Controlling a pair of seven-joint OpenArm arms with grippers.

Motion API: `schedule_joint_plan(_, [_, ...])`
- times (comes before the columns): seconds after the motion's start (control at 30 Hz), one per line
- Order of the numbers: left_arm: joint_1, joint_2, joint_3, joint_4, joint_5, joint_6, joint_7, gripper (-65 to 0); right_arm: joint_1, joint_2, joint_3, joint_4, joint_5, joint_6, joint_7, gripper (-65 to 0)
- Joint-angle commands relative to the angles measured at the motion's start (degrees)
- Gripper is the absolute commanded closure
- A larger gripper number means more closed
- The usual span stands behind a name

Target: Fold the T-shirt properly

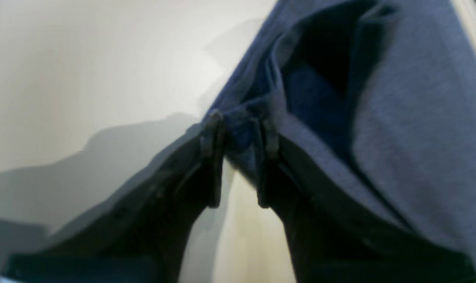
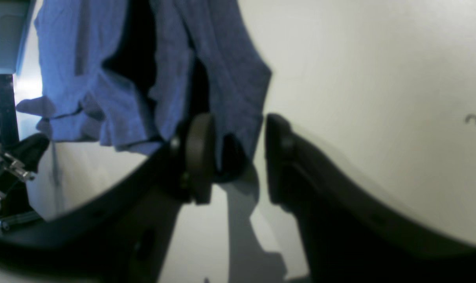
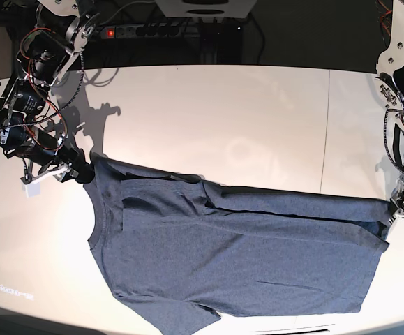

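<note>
The slate-blue T-shirt (image 3: pixel 236 258) is spread across the front of the white table (image 3: pixel 222 118), collar to the left and hem to the right, with its far edge drawn into a long line. My left gripper (image 3: pixel 395 209) (image 1: pixel 239 137) is shut on a bunched corner of the T-shirt (image 1: pixel 418 118) at the hem end. My right gripper (image 3: pixel 81 172) (image 2: pixel 233 157) is at the far left corner by the shoulder. Its jaws stand apart with a fold of the T-shirt (image 2: pixel 230 78) between them. The cloth lies against one finger (image 2: pixel 198 157) only.
Cables and a power strip (image 3: pixel 153 29) run along the back behind the table. The table's front edge (image 3: pixel 285 328) lies just below the shirt's lower sleeve. A seam in the tabletop (image 3: pixel 325 132) runs front to back at the right.
</note>
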Motion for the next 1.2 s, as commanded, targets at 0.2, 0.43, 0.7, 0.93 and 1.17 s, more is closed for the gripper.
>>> schedule_joint_plan(0.2, [-1.6, -1.9, 0.0, 0.9, 0.0, -1.7, -1.1, -16.8, 1.3, 0.8, 0.0, 0.7, 0.9, 2.1, 0.6, -22.3])
schedule_joint_plan(0.43, [-1.6, -4.0, 0.0, 0.9, 2.1, -1.7, -2.3, -16.8, 1.3, 0.8, 0.0, 0.7, 0.9, 2.1, 0.6, -22.3])
schedule_joint_plan(0.7, [-1.4, -3.7, 1.6, 0.9, 5.5, -1.7, -3.7, -16.8, 1.3, 0.8, 0.0, 0.7, 0.9, 2.1, 0.6, -22.3])
schedule_joint_plan(0.93, [-1.4, -3.7, 7.4, 0.9, 5.0, -1.7, -7.3, -16.8, 1.2, 0.8, 0.0, 0.7, 0.8, 2.1, 0.6, -22.3])
schedule_joint_plan(1.17, [-1.4, -3.7, 7.9, 0.9, 2.3, -1.7, -7.5, -16.8, 1.3, 0.8, 0.0, 0.7, 0.7, 2.1, 0.6, -22.3])
